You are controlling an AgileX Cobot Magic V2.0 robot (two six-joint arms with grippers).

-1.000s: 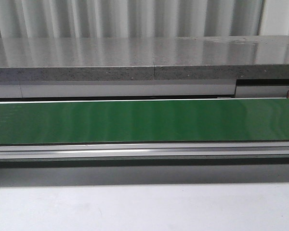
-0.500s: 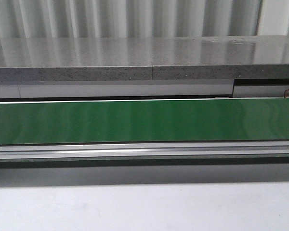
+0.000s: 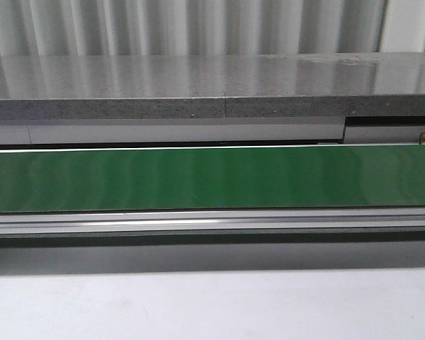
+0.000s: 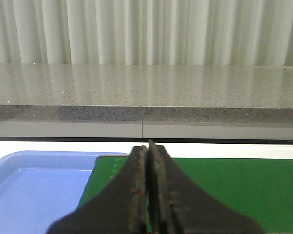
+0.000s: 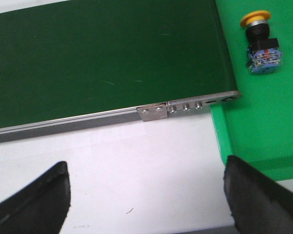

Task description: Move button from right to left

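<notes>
Button (image 5: 260, 42) ungrasped on green tray; right claw (image 5: 146, 195) agape, left claw (image 4: 149, 195) closed (empty).

Conveyor belt (image 3: 212, 178) runs left to right across the middle of the front view. Stone-topped counter (image 3: 212, 88) behind it, corrugated wall (image 3: 198, 27) behind that. Metal rail (image 3: 212, 221) along the belt's near edge; table surface (image 3: 212, 304) nearest.

Right wrist view: button (image 5: 260, 41) lies on its side on a tray (image 5: 263, 126), just beside the belt's end, not touching it. End bracket (image 5: 185, 107) at the belt's corner, touching the tray edge.

Left wrist view: second tray (image 4: 34, 190) sits against the belt's other end, counter beyond both.
</notes>
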